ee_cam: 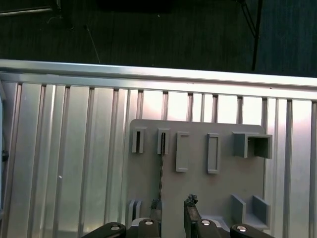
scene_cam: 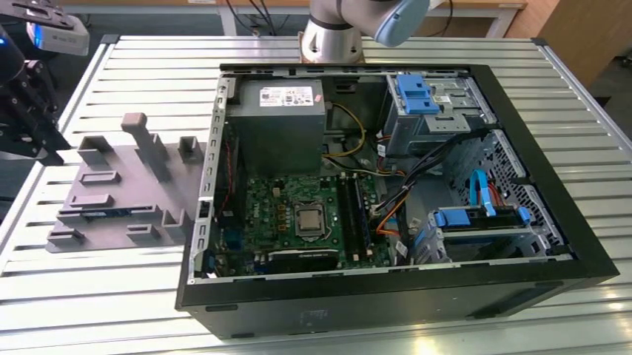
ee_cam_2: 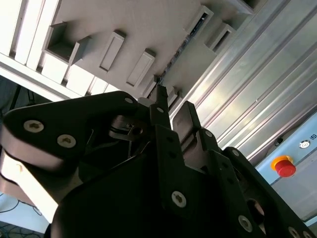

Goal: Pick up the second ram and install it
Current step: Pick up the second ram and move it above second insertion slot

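First wrist view: the tool sits nearest the camera, its two fingertips spread, with bare grey plate showing in the gap and nothing pinched.
Memory stick: the memory stick stands on edge in the grey holder, a thin dark line running from a slot block to one fingertip. I cannot tell whether they touch. In the exterior view it shows as a short blue strip low in the holder.
Holder: a flat plate with raised slot blocks and posts, lying on the worktop.
Worktop: slatted bare metal, carrying the holder and, at the exterior view's right of it, the computer case.
Tool in the exterior view: dark, at the exterior view's left edge, apart from the case.
Computer case: open on its side, with a green motherboard, a grey power supply and two blue drive brackets inside.
Arm base: the arm base stands on the worktop behind the case.
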Controlling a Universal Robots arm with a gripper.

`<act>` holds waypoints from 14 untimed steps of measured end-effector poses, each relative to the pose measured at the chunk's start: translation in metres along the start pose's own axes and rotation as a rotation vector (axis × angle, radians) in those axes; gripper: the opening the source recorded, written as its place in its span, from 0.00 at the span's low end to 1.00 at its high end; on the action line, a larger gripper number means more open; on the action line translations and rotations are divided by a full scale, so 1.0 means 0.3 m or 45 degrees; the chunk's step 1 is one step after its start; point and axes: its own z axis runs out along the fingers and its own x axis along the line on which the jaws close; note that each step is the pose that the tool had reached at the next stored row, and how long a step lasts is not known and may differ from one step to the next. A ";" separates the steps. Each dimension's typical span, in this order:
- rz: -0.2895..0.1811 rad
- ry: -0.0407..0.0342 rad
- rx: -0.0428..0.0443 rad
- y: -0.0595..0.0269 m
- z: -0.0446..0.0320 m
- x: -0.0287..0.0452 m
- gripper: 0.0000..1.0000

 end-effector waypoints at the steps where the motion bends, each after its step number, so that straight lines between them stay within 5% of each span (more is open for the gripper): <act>1: 0.000 0.0000 0.000 0.000 0.003 0.000 0.32; 14: 0.000 0.0001 0.000 0.000 0.020 0.002 0.32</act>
